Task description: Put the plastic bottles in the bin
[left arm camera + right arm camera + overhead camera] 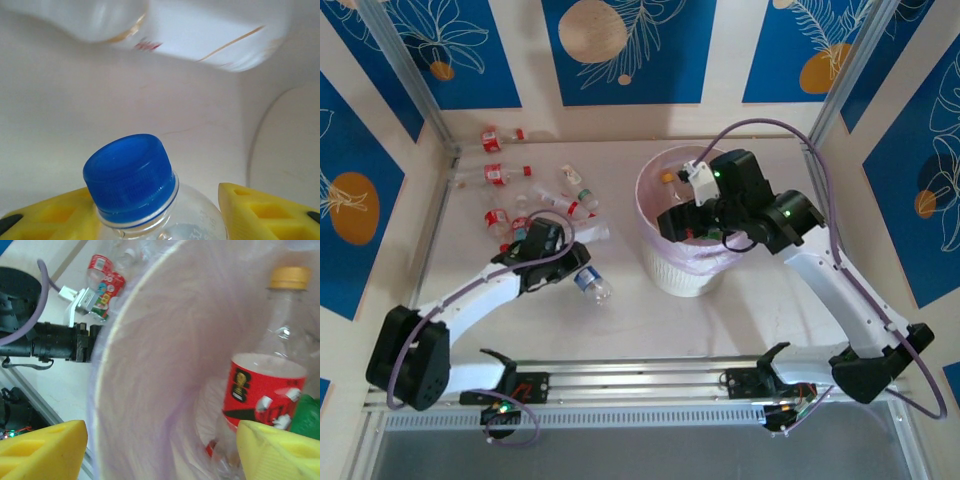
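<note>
A blue-capped bottle (131, 177) is being pinched by the left gripper (155, 196), toward the worktop's (720, 330) near edge. The right gripper (160, 437) is being held spread wide over the bin (670, 275).

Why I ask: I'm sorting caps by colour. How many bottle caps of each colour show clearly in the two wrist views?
Blue cap: 1
Yellow cap: 1
Total: 2. A red spot low in the bin is too blurred to count.

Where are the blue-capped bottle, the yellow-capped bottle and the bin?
blue-capped bottle (130, 175), left wrist view, on its cap.
yellow-capped bottle (265, 385), right wrist view, on its red label.
bin (675, 278), top external view, on its white ribbed outer wall.
</note>
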Controlling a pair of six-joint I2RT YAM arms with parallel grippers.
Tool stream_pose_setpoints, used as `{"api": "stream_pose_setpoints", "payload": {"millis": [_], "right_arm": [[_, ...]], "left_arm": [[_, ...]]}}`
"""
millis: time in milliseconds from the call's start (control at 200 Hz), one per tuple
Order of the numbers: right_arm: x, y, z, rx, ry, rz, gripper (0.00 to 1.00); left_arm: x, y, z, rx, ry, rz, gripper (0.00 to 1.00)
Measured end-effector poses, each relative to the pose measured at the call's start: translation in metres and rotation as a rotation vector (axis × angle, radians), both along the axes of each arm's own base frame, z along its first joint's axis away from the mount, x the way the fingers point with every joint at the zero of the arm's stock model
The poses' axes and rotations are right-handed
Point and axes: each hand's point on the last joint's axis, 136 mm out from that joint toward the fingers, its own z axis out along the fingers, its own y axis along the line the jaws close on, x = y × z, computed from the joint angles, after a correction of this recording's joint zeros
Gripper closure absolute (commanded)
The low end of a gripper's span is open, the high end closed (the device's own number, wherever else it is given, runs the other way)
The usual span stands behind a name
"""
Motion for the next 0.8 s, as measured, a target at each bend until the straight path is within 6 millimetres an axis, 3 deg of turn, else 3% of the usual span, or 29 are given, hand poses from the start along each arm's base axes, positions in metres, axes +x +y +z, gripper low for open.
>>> {"api": "stream_pose_setpoints", "payload": {"millis": [190,295,470,800], "right_arm": [[-0.010,0.043,0.011,0.007,-0.029,0.118,0.21],[-0.016,0.066,0.013,0.008,-0.043,0.177,0.20],[-0.018,0.100,0.010,-0.002,-0.053,0.231,0.16],[0.001,0.147,-0.009,-0.009,-0.040,0.268,0.12]], "left_arm": [[0.017,-0.007,0.072,-0.054,-0.165,-0.035,0.49],[0.021,-0.008,0.101,-0.111,-0.225,-0.044,0.50],[0.025,-0.001,0.127,-0.218,-0.271,-0.023,0.51],[0.026,0.003,0.176,-0.378,-0.359,-0.010,0.53]]}}
